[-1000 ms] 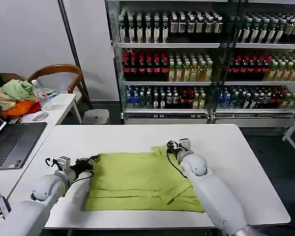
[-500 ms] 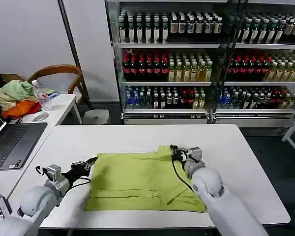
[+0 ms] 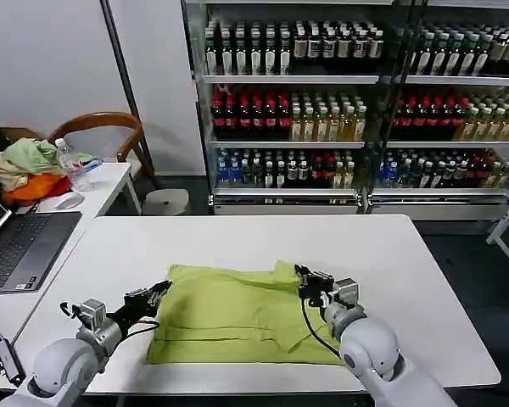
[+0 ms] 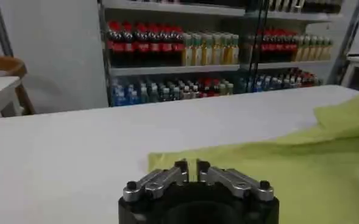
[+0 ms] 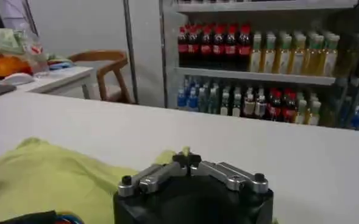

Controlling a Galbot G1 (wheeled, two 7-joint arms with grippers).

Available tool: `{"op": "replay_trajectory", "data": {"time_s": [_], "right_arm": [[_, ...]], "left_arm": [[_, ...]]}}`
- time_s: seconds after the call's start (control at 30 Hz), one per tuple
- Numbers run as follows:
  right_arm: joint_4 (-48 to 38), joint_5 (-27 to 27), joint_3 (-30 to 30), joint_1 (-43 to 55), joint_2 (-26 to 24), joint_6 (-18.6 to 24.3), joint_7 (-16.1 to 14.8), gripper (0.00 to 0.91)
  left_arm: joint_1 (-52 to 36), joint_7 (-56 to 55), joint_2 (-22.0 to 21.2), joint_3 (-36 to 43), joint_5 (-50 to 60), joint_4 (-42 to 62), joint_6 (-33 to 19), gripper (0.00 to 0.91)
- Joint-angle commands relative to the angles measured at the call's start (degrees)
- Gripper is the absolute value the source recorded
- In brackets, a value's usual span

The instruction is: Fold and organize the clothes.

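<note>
One T-shirt (image 3: 237,315), lime green, partly folded, flat on white table (image 3: 390,263), near front edge. Head view: left gripper (image 3: 159,291) at shirt's left edge, right gripper (image 3: 304,281) at far right corner, fabric there raised slightly.

Left wrist view: left gripper (image 4: 190,168) fingertips in view; shirt (image 4: 289,164) edge just beyond; hold on cloth cannot tell.

Right wrist view: right gripper (image 5: 187,159) fingers pinched together on small tuft of shirt (image 5: 51,176) fabric.
</note>
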Motion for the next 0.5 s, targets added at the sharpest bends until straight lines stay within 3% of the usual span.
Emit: {"op": "replay_trajectory", "data": {"time_s": [0.03, 0.5], "right_arm": [[0.8, -1.1, 0.5, -1.6, -0.5, 0.2, 0.0, 0.0], [-0.2, -2.0, 0.3, -0.5, -0.9, 0.4, -0.3, 0.0]], "left_arm": [[-2.6, -1.2, -0.4, 0.9, 0.3, 1.9, -0.3, 0.907], [-21.9, -3.8, -3.7, 11.0, -0.9, 19.8, 3.0, 0.907]]}}
